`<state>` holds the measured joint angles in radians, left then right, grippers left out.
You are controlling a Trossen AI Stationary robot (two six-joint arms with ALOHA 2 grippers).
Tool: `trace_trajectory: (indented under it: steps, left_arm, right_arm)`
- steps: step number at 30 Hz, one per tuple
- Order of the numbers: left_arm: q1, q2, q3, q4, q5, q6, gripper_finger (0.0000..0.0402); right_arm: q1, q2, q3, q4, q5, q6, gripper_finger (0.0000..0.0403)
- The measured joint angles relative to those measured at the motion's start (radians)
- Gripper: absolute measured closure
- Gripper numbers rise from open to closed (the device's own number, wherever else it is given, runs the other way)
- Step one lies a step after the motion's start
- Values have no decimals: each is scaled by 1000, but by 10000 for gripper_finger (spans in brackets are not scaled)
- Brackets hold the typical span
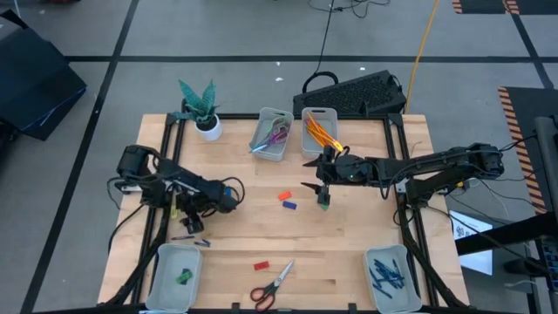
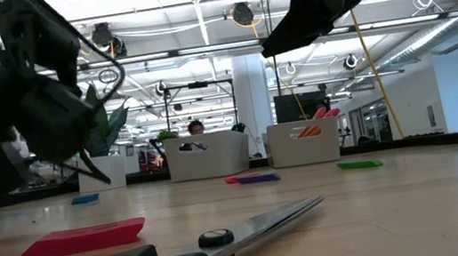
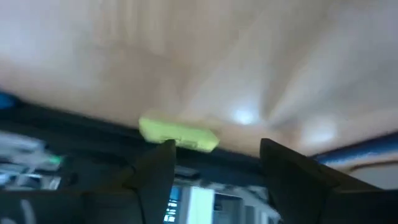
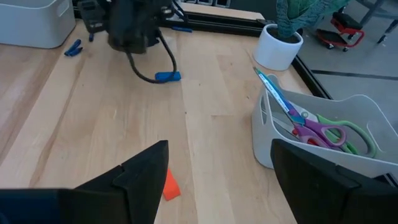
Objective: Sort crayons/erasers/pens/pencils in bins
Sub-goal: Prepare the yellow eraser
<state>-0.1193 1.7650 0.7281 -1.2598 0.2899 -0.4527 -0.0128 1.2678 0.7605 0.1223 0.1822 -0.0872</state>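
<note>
Right gripper (image 1: 321, 174) hangs above the table just right of centre, fingers spread wide, nothing between them; its arm comes in from 3 o'clock. A green eraser (image 1: 323, 200) lies on the wood directly at its 6 o'clock.

Left gripper (image 1: 179, 212) is low at the table's left edge, arm in from 9 o'clock. Fingers apart in the left wrist view; a yellow-green piece (image 3: 179, 135) sits at one fingertip, can't tell if it's gripped.

Bins:
- 12 o'clock, left of pair: bin (image 1: 258, 148) with scissors (image 1: 277, 135), purple and green handles, plus a blue stick.
- 12 o'clock, right of pair: bin (image 1: 320, 112) with orange pencils (image 1: 321, 133).
- 7 o'clock corner: bin (image 1: 166, 288) with two green erasers (image 1: 184, 277).
- 5 o'clock corner: bin (image 1: 373, 288) with dark blue pens (image 1: 386, 273).

Loose on table:
- red eraser (image 1: 284, 196) and blue eraser (image 1: 289, 205) at centre, just beside each other
- red eraser (image 1: 261, 265) at 6 o'clock, just left of red-handled scissors (image 1: 271, 285)
- small blue crayons (image 1: 202, 242) near the left edge, below the left gripper
- a blue piece (image 4: 168, 76) by the left arm's cable in the right wrist view; can't tell what kind.

Plant pot (image 1: 207, 127) at 11 o'clock. Black case off the table's far edge.
</note>
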Motion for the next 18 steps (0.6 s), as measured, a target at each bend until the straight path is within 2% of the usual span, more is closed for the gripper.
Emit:
trace_trajectory:
  steps: [3, 7, 9, 13, 18]
  left_arm:
    - [30, 27, -8, 16, 22, 15, 137]
    - [55, 67, -8, 20, -21, 29, 88]
    - [64, 89, -7, 18, 12, 50, 77]
    - [66, 136, -22, 13, 84, 131, 87]
    - [67, 170, -52, 16, 74, 199, 123]
  right_arm:
    - [0, 0, 0, -2, 0, 0, 126]
    - [0, 0, 0, -7, 0, 0, 126]
    - [0, 0, 0, -14, 0, 0, 126]
    - [0, 0, 0, -36, 0, 2, 126]
    - [0, 0, 0, -60, 0, 23, 126]
